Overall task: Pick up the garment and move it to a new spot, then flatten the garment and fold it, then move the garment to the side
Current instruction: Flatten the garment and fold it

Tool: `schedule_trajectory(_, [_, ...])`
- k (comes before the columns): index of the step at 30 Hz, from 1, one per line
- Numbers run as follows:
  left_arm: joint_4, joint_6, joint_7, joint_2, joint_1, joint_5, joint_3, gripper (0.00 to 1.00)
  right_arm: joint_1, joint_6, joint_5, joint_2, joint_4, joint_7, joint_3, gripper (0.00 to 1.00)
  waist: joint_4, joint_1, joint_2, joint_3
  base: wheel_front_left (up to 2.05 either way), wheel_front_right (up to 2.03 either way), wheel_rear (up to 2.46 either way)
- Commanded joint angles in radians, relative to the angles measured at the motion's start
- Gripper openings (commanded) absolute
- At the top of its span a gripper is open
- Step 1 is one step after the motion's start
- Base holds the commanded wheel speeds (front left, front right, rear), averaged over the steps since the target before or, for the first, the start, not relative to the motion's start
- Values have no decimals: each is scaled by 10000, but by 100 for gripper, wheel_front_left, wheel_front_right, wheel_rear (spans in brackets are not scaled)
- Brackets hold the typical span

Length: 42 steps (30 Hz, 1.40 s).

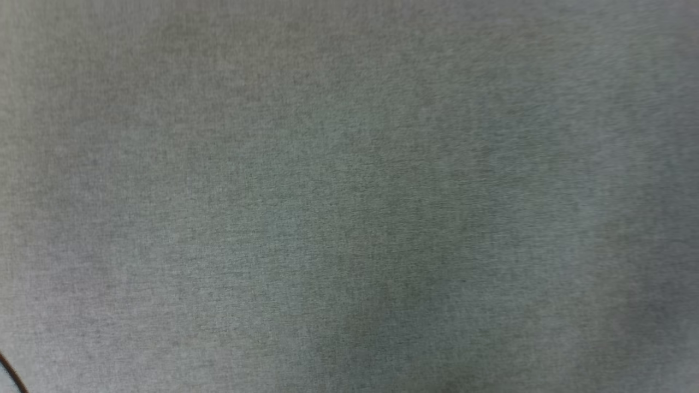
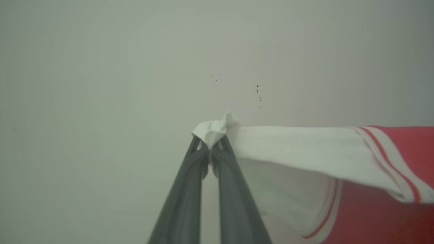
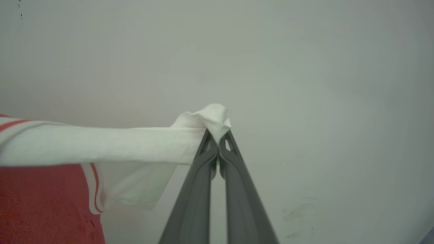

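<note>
- A plain grey, finely flecked surface (image 1: 349,164) spread across the head view, slightly blurred, with a thin dark curved line (image 1: 11,376) at the 8 o'clock corner.
- In both wrist views the backdrop was a smooth, pale grey-green surface (image 2: 84,84). I could not tell whether it was a wall or the bench.
- A few tiny dark specks (image 2: 258,93) sat on that surface at 12 o'clock from the left tool's tips, and faint smudges (image 3: 298,213) lay at 5 o'clock in the right wrist view.
- The left tool (image 2: 211,147) had its two long dark fingers pressed together, pinching a bunched tip of white sleeve cloth.
- From that pinch the garment (image 2: 305,149) stretched taut toward 3 o'clock: white sleeve first, then red and white striped trim, then red body sagging at 4 o'clock.
- The right tool (image 3: 218,139) was likewise clamped tight, its fingers closed on a crumpled peak of the other white sleeve.
- In the right wrist view the sleeve ran out toward 9 o'clock, with striped trim and red body hanging at 8 o'clock.
- The garment hung between the two tools, held by both sleeves.
</note>
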Motion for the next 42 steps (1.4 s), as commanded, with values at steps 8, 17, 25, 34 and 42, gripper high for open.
schedule_trajectory(8, [2281,-218,-1339,-691,-127,137,-752,0,-283,-7,-1085,601,2353,-1340,-377,0,576,-3,0,673,0,0,0])
schedule_trajectory(17, [3490,-301,-2370,-1369,2560,-204,-1387,0,1869,-7,-870,700,3963,-1820,-163,0,816,-3,0,175,0,0,0])
schedule_trajectory(25, [3818,-249,-2823,-1437,5856,-405,-1778,0,4226,-7,-97,452,4558,-1549,533,0,774,-3,0,-1022,0,0,0])
schedule_trajectory(34, [2993,18,-2500,-749,9536,-732,-1910,0,6788,-13,1291,-249,4147,-421,1258,0,651,-3,0,-2720,0,0,0])
schedule_trajectory(42, [1405,345,-1531,-34,12966,-1393,-1907,0,9410,-16,2573,-740,2776,536,1118,0,561,-3,0,-4002,0,0,0])
